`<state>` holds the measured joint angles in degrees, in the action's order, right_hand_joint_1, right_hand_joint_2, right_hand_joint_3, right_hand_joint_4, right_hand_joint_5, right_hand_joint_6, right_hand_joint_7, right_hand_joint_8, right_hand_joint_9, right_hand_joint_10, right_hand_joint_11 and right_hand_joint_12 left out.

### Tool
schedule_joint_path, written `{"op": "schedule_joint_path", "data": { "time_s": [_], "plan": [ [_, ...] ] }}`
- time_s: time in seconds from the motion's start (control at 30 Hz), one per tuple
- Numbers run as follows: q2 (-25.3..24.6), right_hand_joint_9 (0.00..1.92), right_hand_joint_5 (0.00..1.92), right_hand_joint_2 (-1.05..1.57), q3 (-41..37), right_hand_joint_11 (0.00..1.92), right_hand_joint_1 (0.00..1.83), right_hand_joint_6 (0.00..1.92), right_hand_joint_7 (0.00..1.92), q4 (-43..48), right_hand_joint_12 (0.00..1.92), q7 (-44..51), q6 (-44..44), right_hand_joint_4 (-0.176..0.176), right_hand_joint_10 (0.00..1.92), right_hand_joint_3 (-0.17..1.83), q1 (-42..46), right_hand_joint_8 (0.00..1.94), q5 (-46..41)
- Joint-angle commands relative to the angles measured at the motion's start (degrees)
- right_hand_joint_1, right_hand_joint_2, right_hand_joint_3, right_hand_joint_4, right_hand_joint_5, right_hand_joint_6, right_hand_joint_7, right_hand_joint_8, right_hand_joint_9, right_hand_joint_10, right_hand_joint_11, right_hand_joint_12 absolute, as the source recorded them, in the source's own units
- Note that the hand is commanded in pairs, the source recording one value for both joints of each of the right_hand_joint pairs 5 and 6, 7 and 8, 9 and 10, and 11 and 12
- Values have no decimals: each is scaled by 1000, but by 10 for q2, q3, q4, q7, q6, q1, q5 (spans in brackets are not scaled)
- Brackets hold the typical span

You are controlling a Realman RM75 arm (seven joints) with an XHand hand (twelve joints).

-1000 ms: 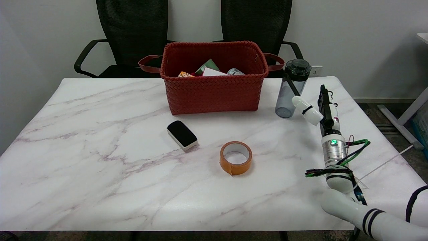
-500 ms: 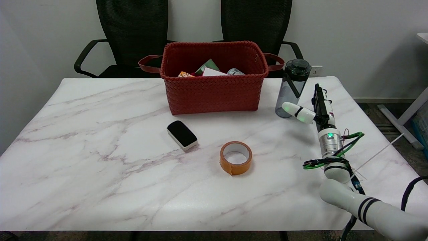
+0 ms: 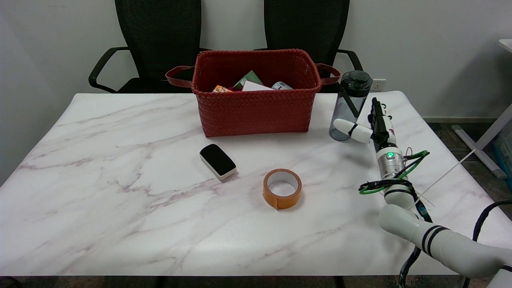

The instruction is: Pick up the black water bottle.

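The black water bottle (image 3: 349, 105) stands upright on the marble table (image 3: 120, 168), just right of the red basket. It is smoky translucent with a black screw lid and a strap down its side. My right hand (image 3: 370, 124) sits edge-on right beside the bottle's lower half, palm turned toward it. Its white thumb crosses in front of the bottle's base, and the other fingers stand up along the bottle's right side. The fingers are apart and nothing is gripped. Whether the thumb touches the bottle is unclear.
A red woven basket (image 3: 256, 112) with several items inside stands at the back centre. A black-and-white eraser (image 3: 217, 161) and an orange tape roll (image 3: 282, 188) lie in the table's middle. Two black chairs (image 3: 160, 40) stand behind the table. The table's right edge is close behind my arm.
My right hand has moved forward and left, from a gap right of the bottle to nearer its lower side, with the thumb now in front of its base. The bottle has not moved.
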<state>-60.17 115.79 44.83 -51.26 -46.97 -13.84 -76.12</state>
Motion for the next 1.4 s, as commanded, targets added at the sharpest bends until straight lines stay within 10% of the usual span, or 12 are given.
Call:
{"op": "schedule_joint_path", "data": {
  "time_s": [0.03, 1.4],
  "plan": [
    [-6, 0, 0, 439, 7, 86, 1118, 0, 0, -35, 86, -2, 36, 0, 0, -175, -48, 0, 8],
    [-49, 0, 0, 493, 1, 108, 1060, 0, 0, -102, 108, -42, 55, 0, 0, -175, -105, 0, -21]
  ]
}}
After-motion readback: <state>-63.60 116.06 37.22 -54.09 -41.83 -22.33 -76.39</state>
